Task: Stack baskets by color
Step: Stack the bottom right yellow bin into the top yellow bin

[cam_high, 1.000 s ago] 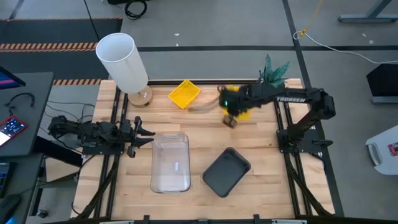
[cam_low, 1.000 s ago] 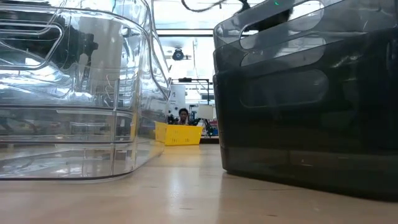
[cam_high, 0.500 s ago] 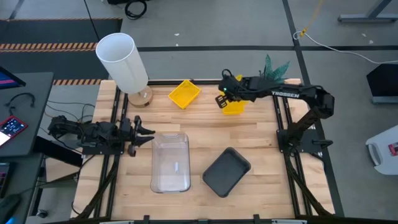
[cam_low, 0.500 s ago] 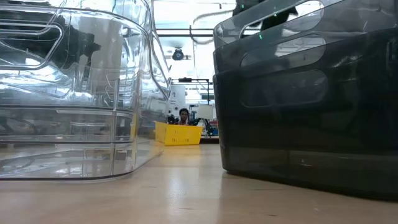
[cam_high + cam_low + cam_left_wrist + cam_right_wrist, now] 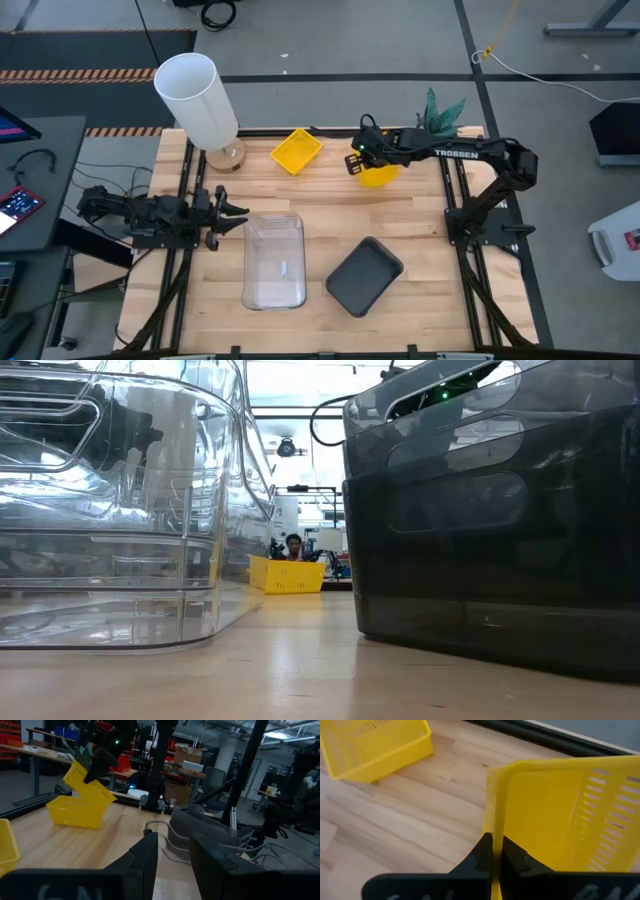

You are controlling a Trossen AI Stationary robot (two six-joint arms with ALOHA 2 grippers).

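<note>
My right gripper (image 5: 360,163) is shut on a yellow basket (image 5: 383,177) at the table's far right. In the left wrist view this basket (image 5: 82,782) stands tipped steeply over a second yellow basket (image 5: 75,812) that sits flat on the table. A third yellow basket (image 5: 296,150) lies farther left near the far edge. The clear baskets (image 5: 275,260) and the dark grey baskets (image 5: 365,275) rest on their bottoms near the front. My left gripper (image 5: 228,215) waits open at the table's left, beside the clear baskets. My right gripper pinches one wall of the yellow basket at its rim (image 5: 494,822), one finger inside and one outside. The fingers slant down from the table's right. The basket is tilted steeply, and its lower end (image 5: 97,797) reaches down to the yellow basket on the table.
A tall white cylinder (image 5: 195,95) stands at the far left corner and a small plant (image 5: 440,110) at the far right corner. Bare wood lies between the yellow baskets and the front stacks. A person (image 5: 293,545) shows in the room behind.
My right gripper has carried the yellow basket toward the table's far edge and rolled its wrist. The basket has tipped and now stands slanted over the yellow basket on the table. My left arm has kept still.
</note>
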